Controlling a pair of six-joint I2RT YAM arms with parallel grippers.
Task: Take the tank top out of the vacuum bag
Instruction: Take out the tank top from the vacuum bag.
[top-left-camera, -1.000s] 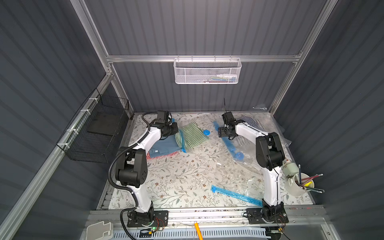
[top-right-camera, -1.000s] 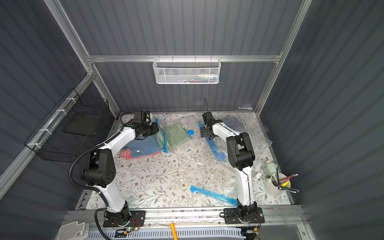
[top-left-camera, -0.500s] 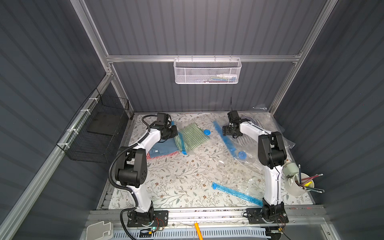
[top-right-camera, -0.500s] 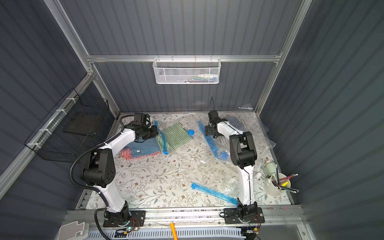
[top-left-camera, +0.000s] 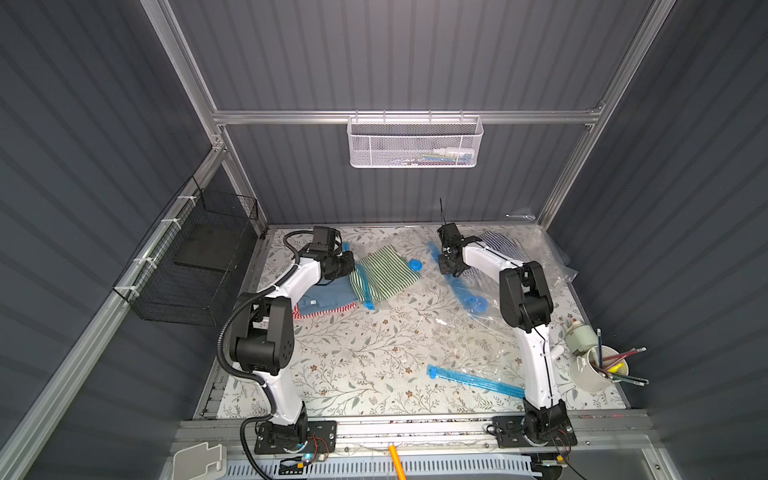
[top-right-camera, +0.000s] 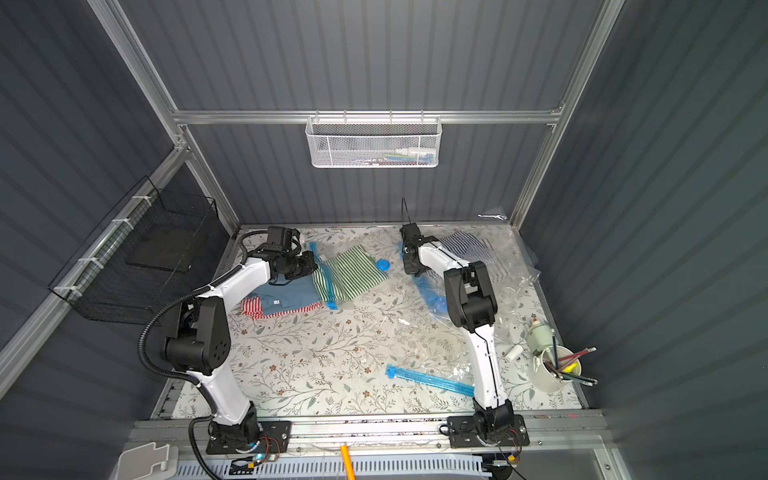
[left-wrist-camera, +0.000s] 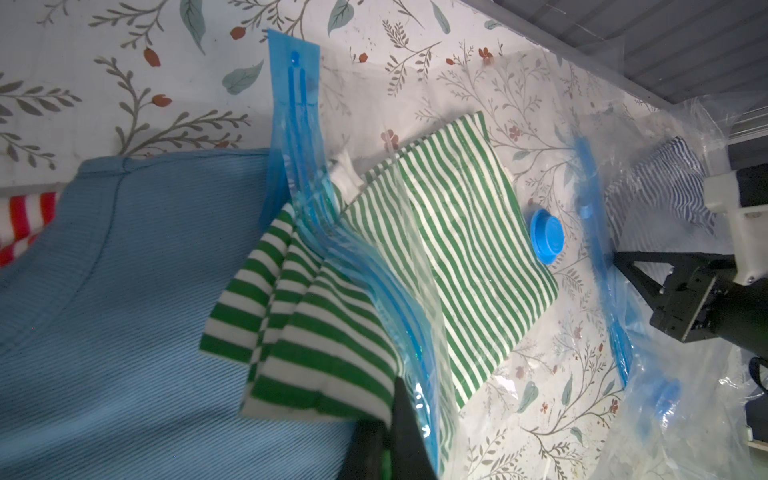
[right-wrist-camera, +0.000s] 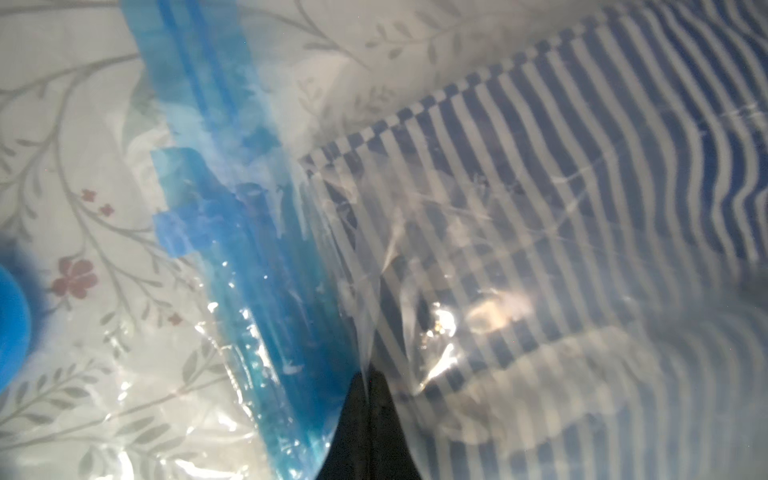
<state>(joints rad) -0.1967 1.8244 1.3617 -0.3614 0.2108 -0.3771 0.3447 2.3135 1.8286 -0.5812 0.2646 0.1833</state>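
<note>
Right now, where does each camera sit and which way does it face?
Top views: high over the front rail, facing down toward the back wall; both arms whole, left gripper and right gripper.
Left wrist: on the left arm, looking past its shut fingertips at the green striped tank top partly out of its vacuum bag.
Right wrist: on the right arm, close over a second bag of blue striped cloth; shut fingertips pinch its film.
Shared: left wrist and top views show the tank top and blue valve cap.

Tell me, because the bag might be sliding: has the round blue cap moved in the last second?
Yes. The blue cap has slid slightly to the right on the flowered tablecloth, equally far from the back wall.
</note>
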